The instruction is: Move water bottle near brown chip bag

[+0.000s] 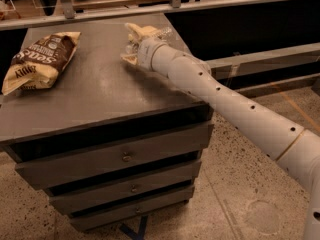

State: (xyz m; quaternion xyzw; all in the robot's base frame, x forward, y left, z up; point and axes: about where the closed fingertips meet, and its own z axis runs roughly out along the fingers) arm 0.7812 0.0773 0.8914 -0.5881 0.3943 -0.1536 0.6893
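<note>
Touching clear water bottle (130, 48), perhaps: pincer (132, 44).

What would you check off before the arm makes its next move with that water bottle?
1. Gripper at the water bottle, far right of the cabinet top: ok.
2. Firm hold on the bottle: cannot tell; the wrist hides most of it.
3. Bottle upright: cannot tell.
4. Brown chip bag found, lying flat at the top's left side: ok.
5. Bottle near the bag: not ok; a wide stretch of the top separates them.
</note>
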